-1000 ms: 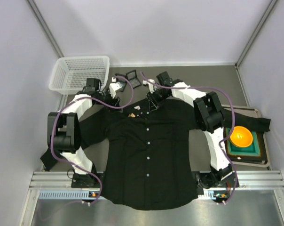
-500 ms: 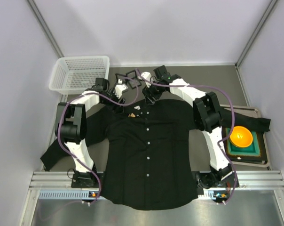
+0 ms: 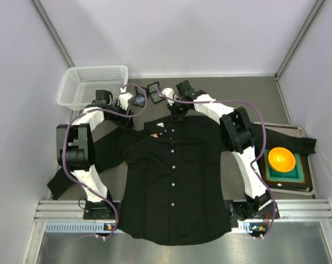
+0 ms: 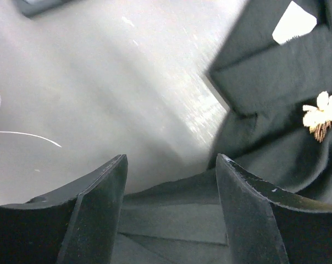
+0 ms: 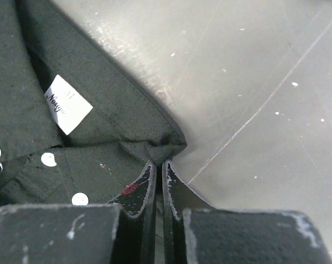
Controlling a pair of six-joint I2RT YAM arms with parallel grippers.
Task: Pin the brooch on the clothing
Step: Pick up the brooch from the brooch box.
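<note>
Over to the shirt (image 3: 174,181): spread flat on the table (image 5: 254,82), front up, collar (image 5: 127,104) at the far end. And there, the brooch (image 4: 322,114), pale and flower-like with a dark fringe, lying on the chest just left of the button row, close under the collar. Pinned through or merely resting? Cannot tell from here.

Right gripper (image 5: 158,165) now: jaws pressed right together, tips at the collar's outer edge, cloth puckered there. Looks like a thin nip of collar and nothing else. White label (image 5: 67,104) showing just inside the neck.

Left gripper (image 4: 171,162): gaping wide, holding nothing, low over the shirt's shoulder at the cloth-table edge. Brooch off to 1 side, well apart from the fingers.

Reading this as the tidying step: 1 arm pinching the collar, the other free for the cloth. Pinning stroke likely done already.

Next up, by my reckoning: straighten the collar and shoulder cloth, leaving the brooch where it is. Keep the collar taut on the right meanwhile.
</note>
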